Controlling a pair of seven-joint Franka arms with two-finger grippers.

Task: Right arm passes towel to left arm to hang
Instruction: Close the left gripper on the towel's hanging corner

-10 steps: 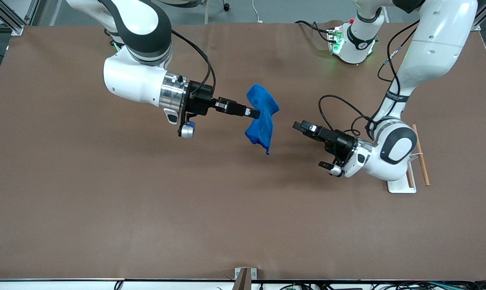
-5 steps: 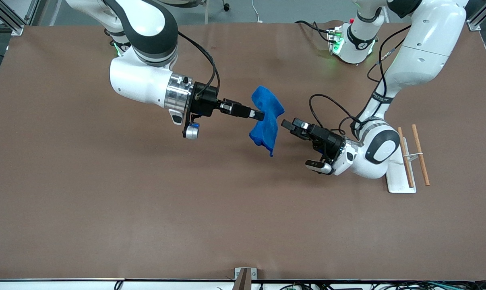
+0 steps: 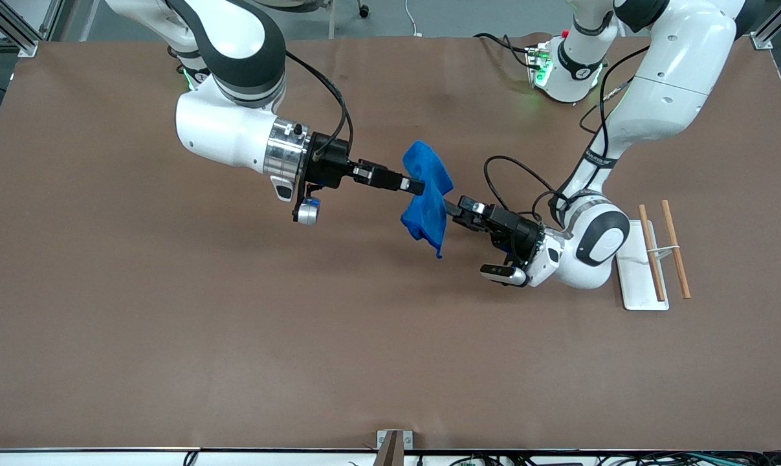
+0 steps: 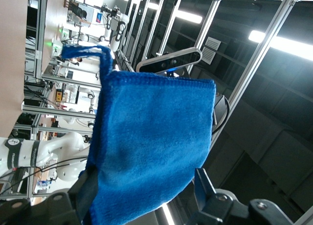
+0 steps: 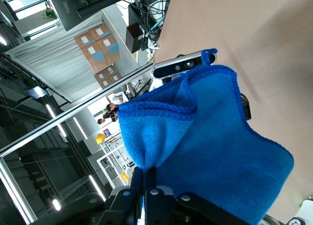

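Midair over the middle of the desk (image 3: pixel 170 336): towel (image 3: pixel 427 202) pinched in the shut jaws of the right gripper (image 3: pixel 417 188), hanging bunched below them. Left gripper (image 3: pixel 453 208) up against the towel's lower fold, jaws spread to either side of the cloth, not clamped.

The towel (image 3: pixel 426 197) is hanging directly between the right gripper (image 3: pixel 418 187) and left gripper (image 3: pixel 453 208); the rack (image 3: pixel 649 262) is standing at the left gripper's four o'clock.
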